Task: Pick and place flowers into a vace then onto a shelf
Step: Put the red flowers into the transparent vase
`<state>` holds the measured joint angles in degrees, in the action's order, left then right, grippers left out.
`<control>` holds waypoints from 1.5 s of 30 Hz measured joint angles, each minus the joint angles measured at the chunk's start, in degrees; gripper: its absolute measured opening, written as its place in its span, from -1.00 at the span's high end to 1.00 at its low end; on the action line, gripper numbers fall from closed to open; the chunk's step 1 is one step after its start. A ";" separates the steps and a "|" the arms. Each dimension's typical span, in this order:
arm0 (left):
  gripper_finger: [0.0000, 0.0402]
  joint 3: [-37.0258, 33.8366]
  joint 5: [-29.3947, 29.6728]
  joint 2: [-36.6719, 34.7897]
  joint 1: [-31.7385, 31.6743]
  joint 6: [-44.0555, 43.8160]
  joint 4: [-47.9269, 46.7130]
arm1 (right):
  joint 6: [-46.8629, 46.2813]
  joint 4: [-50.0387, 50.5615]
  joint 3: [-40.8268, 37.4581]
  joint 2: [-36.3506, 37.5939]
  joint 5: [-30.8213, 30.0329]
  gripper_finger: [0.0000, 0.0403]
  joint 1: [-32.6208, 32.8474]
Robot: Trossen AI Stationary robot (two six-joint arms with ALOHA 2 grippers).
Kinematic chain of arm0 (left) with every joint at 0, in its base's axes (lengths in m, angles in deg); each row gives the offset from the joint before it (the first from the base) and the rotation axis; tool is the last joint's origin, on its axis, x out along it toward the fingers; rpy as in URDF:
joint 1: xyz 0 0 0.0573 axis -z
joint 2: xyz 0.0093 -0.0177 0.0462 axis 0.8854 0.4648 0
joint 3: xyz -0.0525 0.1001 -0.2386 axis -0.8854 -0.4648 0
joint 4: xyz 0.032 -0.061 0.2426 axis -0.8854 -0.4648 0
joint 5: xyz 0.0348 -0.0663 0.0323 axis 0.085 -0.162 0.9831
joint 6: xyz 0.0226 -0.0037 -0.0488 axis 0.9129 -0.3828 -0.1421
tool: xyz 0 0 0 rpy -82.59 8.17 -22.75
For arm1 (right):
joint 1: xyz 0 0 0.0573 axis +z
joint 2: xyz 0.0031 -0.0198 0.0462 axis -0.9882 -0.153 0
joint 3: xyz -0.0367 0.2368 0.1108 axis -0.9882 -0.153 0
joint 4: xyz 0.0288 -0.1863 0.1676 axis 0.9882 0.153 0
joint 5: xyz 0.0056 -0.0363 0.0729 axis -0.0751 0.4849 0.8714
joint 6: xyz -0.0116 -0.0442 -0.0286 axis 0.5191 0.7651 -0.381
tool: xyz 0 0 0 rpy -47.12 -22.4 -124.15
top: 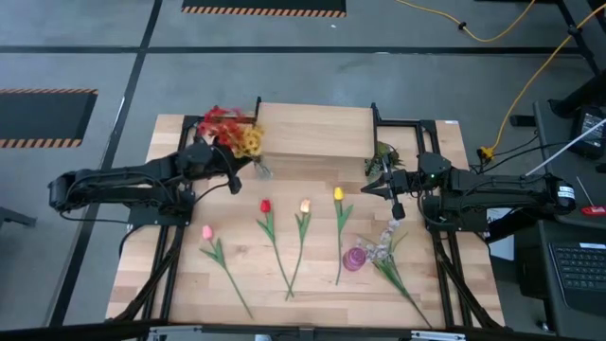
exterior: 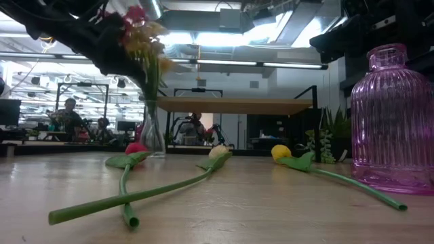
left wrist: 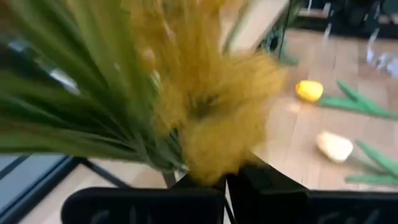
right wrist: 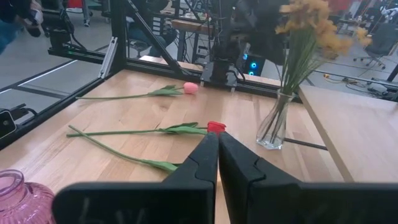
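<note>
Red and yellow-orange sprays (top: 230, 131) stand with their stems in a clear glass vase (top: 261, 170) (exterior: 152, 133) by the shelf's (top: 312, 131) left front corner. My left gripper (top: 222, 150) (left wrist: 225, 180) is shut at the flower heads, up above the vase. My right gripper (top: 379, 188) (right wrist: 218, 142) hovers shut near the shelf's right front corner, holding nothing. Pink (top: 206, 232), red (top: 265, 205), orange (top: 305, 205) and yellow (top: 338, 193) tulips lie flat on the table. A white spray (top: 383, 248) lies beside an upright pink vase (top: 353, 258) (exterior: 390, 122). My left gripper is shut right at the yellow-orange spray (left wrist: 214, 146), coming level from the table's left. The bloom covers the fingertips (left wrist: 199, 183), so which stem sits between them does not show. The stems (exterior: 150, 95) stay upright with their lower ends in the clear vase.
A small green leafy sprig (top: 382, 156) sits by the shelf's right end, close to my right gripper. The shelf's black legs (top: 417, 123) stand near the table's far edge. Bare wood (top: 170, 275) lies toward the near left corner. People sit in the room behind (exterior: 68, 115).
</note>
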<state>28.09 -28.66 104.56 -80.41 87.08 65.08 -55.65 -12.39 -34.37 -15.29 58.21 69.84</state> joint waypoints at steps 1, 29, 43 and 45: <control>0.99 0.00 -0.02 -0.39 0.00 -0.02 0.60 | 0.00 0.02 0.00 0.00 -0.01 0.91 0.00; 0.38 0.00 -6.12 -5.74 0.04 4.48 7.70 | 0.00 0.00 0.00 0.00 0.00 0.91 0.02; 0.26 0.42 -12.77 -12.39 0.09 8.05 3.58 | -0.22 0.06 0.00 0.00 0.00 0.91 0.00; 0.27 0.42 -12.15 -12.93 0.09 7.57 1.83 | -0.22 0.07 0.00 0.00 0.00 0.91 0.02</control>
<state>28.51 -40.81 91.63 -80.32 94.65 66.91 -55.87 -12.32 -34.37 -15.29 58.21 69.86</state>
